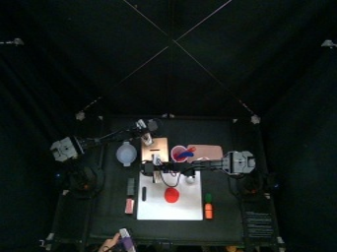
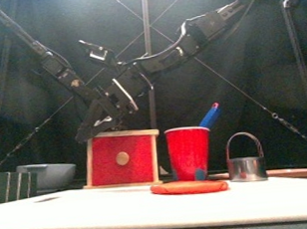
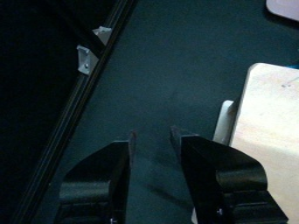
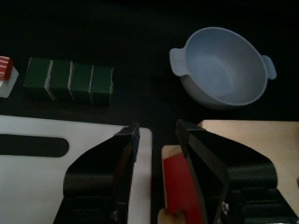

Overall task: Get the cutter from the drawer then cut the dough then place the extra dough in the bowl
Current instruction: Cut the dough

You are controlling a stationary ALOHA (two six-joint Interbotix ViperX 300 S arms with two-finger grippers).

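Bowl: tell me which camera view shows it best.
Right wrist view: the blue-grey bowl shows whole, from above, both handles and empty inside visible. Front view gives only its side, far left; top view shows it small; left wrist view, nothing certain.

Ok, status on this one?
Right pincer open above the wooden box; left pincer open, off the board. Cutter beside the red cup, dough whole. Nothing blocking the dough.

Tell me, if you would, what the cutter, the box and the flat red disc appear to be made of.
Cutter: likely metal, a shiny silver band with a thin wire handle. Box: seemingly wood, pale bare frame, its red front apparently painted matte. Disc: probably soft dough, matte red with a rounded rim.
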